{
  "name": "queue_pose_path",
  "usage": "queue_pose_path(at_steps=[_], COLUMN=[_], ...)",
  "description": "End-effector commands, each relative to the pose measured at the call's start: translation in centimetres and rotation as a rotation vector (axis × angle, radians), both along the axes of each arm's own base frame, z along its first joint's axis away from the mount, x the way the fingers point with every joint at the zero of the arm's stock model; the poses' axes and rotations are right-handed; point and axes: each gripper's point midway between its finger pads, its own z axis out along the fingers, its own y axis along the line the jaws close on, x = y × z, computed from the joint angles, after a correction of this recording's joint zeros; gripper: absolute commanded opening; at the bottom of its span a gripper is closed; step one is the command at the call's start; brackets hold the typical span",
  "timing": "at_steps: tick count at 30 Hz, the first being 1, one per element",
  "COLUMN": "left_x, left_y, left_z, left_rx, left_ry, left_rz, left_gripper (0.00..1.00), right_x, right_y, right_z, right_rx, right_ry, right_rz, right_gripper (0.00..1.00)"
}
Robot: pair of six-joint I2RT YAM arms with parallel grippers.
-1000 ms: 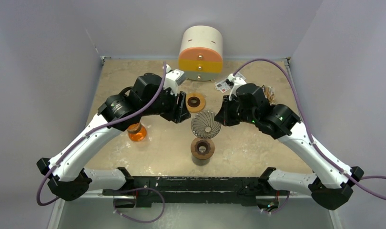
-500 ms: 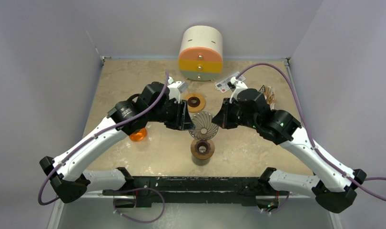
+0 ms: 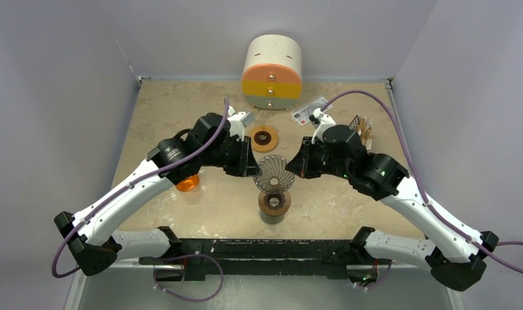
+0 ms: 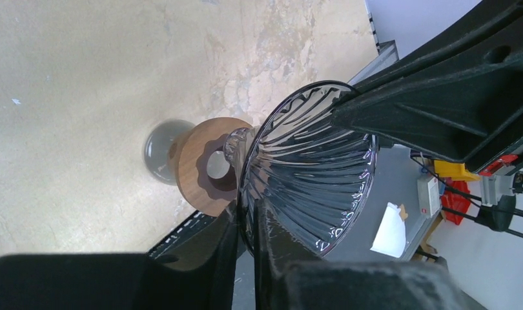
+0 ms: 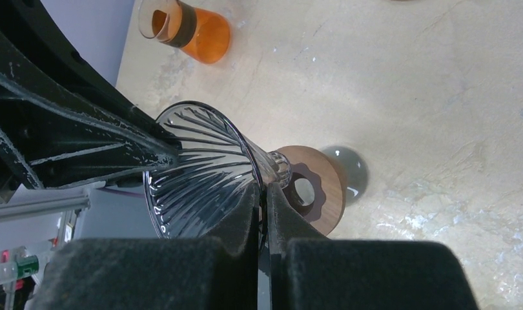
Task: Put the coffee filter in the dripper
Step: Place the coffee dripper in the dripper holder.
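Left gripper (image 3: 252, 168) and right gripper (image 3: 298, 168) both clamp opposite rim edges of the ribbed clear glass dripper (image 3: 275, 172).

A clear ribbed glass cone dripper (image 4: 310, 174), glossy and slick, gleams between the matt black, grainy plastic fingers (image 4: 343, 284) of the left pincer (image 4: 246, 219). Just beyond the pincer's tips, a round brown wooden collar (image 4: 197, 168) looks smooth and matt. Beneath, the beige mottled tabletop (image 4: 84, 77) shows a dull, stone-like finish.
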Motion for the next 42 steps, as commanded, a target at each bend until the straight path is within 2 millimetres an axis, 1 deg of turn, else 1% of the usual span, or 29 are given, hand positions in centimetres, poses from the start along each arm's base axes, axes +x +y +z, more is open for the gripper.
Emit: queue_pose_path(at_steps=[1, 3, 6, 10, 16, 22, 31, 39, 42], left_x=[0.2, 0.1, -0.1, -0.5, -1.4, -2.2, -2.6, -2.6, -2.5], left_y=[0.2, 0.2, 0.2, 0.2, -0.5, -0.7, -0.9, -0.9, -0.8], left_z=[0.3, 0.2, 0.1, -0.7, -1.6, -2.9, -4.5, -5.6, -5.9], left_rx=[-0.016, -0.015, -0.012, 0.002, -0.011, -0.008, -0.004, 0.014, 0.023], left_ry=[-0.018, -0.015, -0.006, 0.023, 0.090, 0.141, 0.186, 0.192, 0.191], left_rz=[0.015, 0.012, 0.004, -0.008, -0.050, -0.068, -0.082, -0.088, -0.086], left_gripper=[0.07, 0.00, 0.00, 0.00, 0.00, 0.00, 0.00, 0.00, 0.00], right_x=[-0.3, -0.5, -0.7, -1.1, -1.7, -2.2, -2.7, -2.7, -2.6], right_y=[0.5, 0.4, 0.4, 0.2, -0.3, -0.7, -0.9, -1.2, -1.4], right_z=[1.9, 1.5, 0.8, -0.1, -1.4, -2.6, -4.5, -5.3, -6.2], right_rx=[0.083, 0.072, 0.067, 0.064, 0.038, 0.013, -0.008, -0.028, -0.047], right_ry=[-0.028, -0.016, 0.003, 0.027, 0.066, 0.101, 0.142, 0.146, 0.156], right_rz=[-0.002, -0.001, -0.006, -0.012, -0.018, -0.024, -0.033, -0.043, -0.052], right_gripper=[0.00, 0.00, 0.00, 0.00, 0.00, 0.00, 0.00, 0.00, 0.00])
